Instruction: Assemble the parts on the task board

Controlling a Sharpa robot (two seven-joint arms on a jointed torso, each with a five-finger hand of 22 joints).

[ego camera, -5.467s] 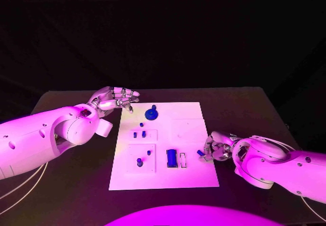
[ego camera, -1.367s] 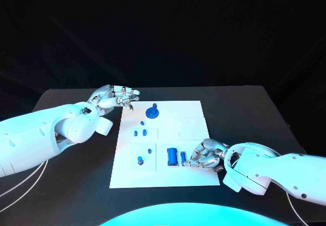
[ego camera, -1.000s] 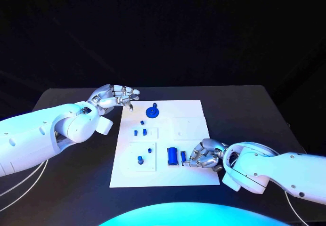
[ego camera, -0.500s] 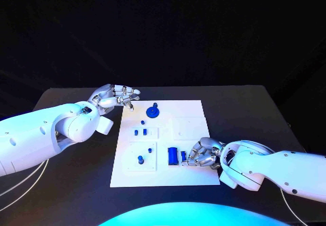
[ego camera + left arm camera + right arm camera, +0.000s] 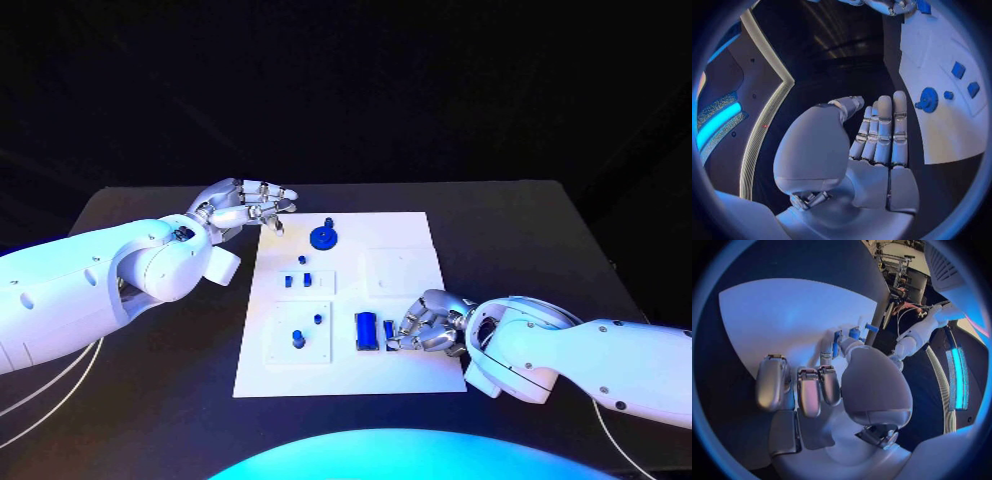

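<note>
Fingers of the right hand [image 5: 427, 326] curl down onto the near part of the task board [image 5: 408, 238], touching a narrow blue part [image 5: 389, 337] beside a wider blue block [image 5: 366, 331]; whether they grip it I cannot tell. Farther off, the left hand [image 5: 242, 208] hovers by the board's far corner, fingers straight, together and empty in its wrist view, near the blue gear [image 5: 325, 238].

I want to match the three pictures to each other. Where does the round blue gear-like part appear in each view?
Head view: round blue part at the task board's far end, near the left hand.
Left wrist view: it lies on the board, just right of the fingertips.
Right wrist view: I cannot find it.
Shared landmark: the white task board.
</note>
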